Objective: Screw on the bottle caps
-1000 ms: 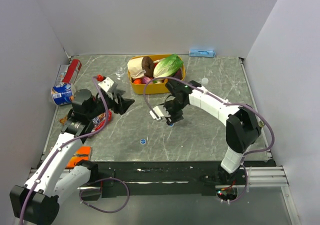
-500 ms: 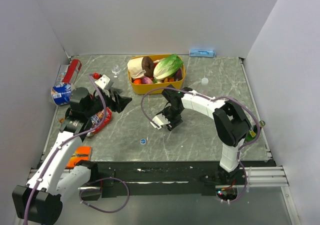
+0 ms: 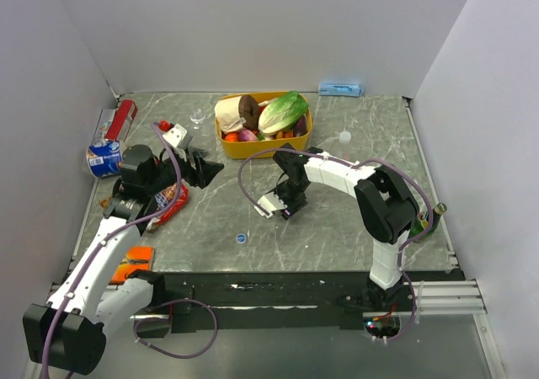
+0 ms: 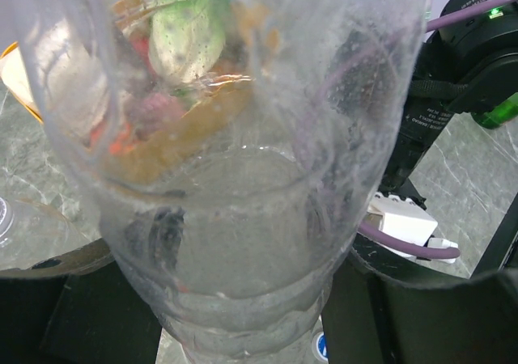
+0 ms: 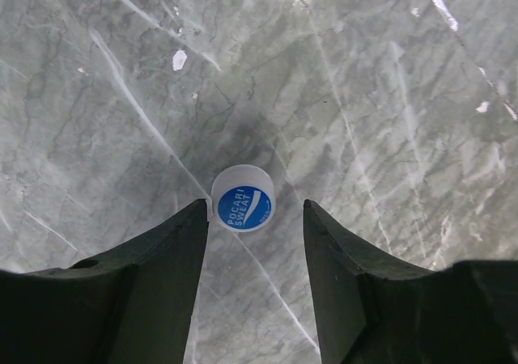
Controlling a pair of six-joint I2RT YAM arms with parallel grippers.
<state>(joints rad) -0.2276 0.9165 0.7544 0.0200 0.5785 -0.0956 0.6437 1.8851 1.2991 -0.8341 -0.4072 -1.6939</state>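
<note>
My left gripper [image 3: 202,170] is shut on a clear bottle [image 4: 235,178], which fills the left wrist view with its dark fingers [image 4: 429,315] on either side. The bottle barely shows in the top view. My right gripper [image 3: 286,206] is open and low over the table. In the right wrist view a blue-topped white cap [image 5: 243,197] stands on the marble between its fingertips [image 5: 194,218], touching or nearly touching the left one. A second blue cap [image 3: 242,238] lies nearer the front. A whitish cap [image 3: 344,136] lies at the back right. Another clear bottle [image 3: 199,118] stands left of the tub.
A yellow tub [image 3: 226,147] of toy food stands at the back centre. A dark green bottle [image 3: 425,223] lies by the right arm's elbow. Cans [image 3: 104,157], a snack packet [image 3: 168,200] and an orange item [image 3: 135,265] lie along the left side.
My right gripper has dropped over the cap as its arm folded in. My left gripper with the bottle has shifted only slightly.
</note>
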